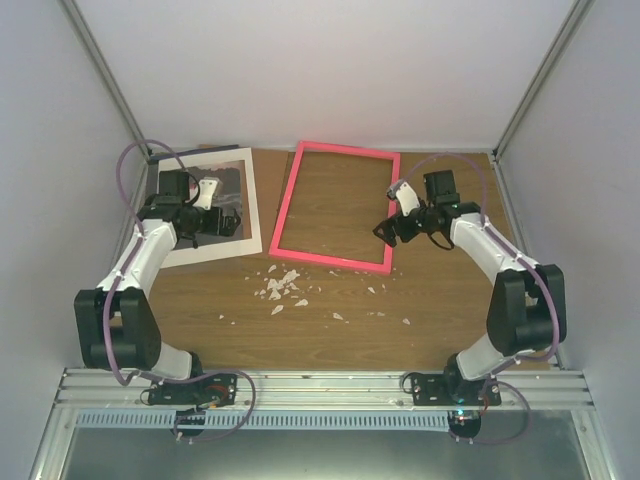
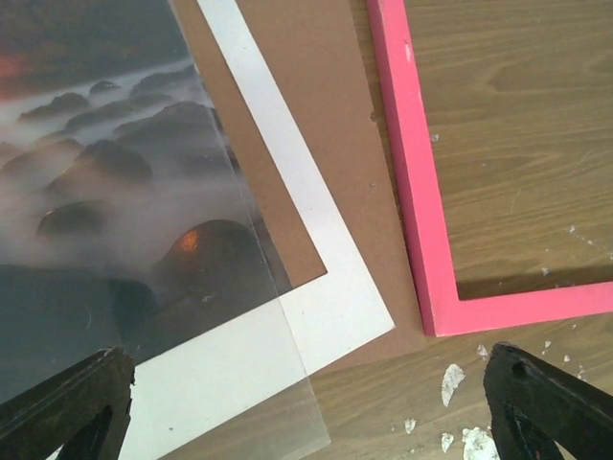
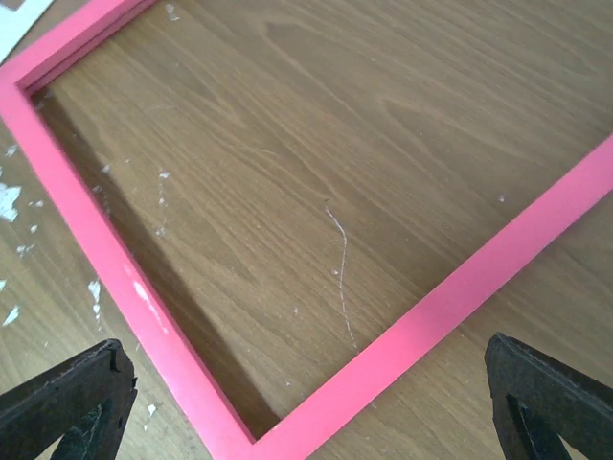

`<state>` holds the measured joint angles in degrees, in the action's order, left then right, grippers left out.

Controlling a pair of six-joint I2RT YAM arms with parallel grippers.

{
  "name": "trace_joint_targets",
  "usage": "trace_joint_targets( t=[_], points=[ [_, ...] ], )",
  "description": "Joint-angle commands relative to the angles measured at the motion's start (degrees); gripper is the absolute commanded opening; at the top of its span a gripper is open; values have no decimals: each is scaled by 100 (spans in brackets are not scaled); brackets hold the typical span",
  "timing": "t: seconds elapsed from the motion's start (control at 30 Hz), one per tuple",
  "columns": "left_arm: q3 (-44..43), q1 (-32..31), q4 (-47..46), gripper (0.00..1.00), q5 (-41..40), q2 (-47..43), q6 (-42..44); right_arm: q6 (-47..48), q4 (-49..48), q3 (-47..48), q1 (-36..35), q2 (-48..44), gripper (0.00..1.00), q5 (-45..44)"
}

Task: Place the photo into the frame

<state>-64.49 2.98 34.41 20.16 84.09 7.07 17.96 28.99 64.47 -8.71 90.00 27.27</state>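
The photo (image 2: 96, 192), a dark misty landscape with an orange glow, lies at the left under a white mat (image 2: 316, 278), on a brown backing board (image 2: 316, 115). A clear sheet (image 2: 239, 393) lies over the photo and mat, its corner on the table. My left gripper (image 2: 306, 412) is open and empty above the mat's corner; in the top view it (image 1: 222, 224) is over the photo (image 1: 232, 185). The pink frame (image 1: 284, 210) lies flat mid-table, with bare wood showing through it. My right gripper (image 3: 306, 412) is open and empty above the frame's corner (image 3: 431, 307).
White paper scraps (image 1: 280, 285) lie scattered on the wooden table in front of the frame. White walls close in the back and both sides. The frame's left rail (image 2: 412, 172) lies just right of the backing board.
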Motion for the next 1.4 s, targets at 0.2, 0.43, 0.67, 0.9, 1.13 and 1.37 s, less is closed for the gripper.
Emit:
trace_joint_targets(
  t=[0.2,0.43,0.67,0.9,1.13,1.37],
  points=[
    [405,-163,-798,99,-1022,-456,-544,-2530,-248,290,-422,682,100,-2194],
    [217,-173,-869,99,-1471,-275,-808,-3453,-14,971,-460,1638,99,-3004],
    [129,-183,-959,99,-1751,-96,-955,-3912,191,1794,-475,2484,89,-3312],
    [132,-188,-1013,99,-1907,-26,-990,-4121,278,2288,-475,3094,79,-3436],
    [147,-192,-1033,99,-1951,21,-1023,-4261,383,2664,-463,3501,64,-3673],
    [147,-200,-1068,99,-1964,78,-1098,-4400,490,2764,-422,3680,43,-3767]
  ],
)
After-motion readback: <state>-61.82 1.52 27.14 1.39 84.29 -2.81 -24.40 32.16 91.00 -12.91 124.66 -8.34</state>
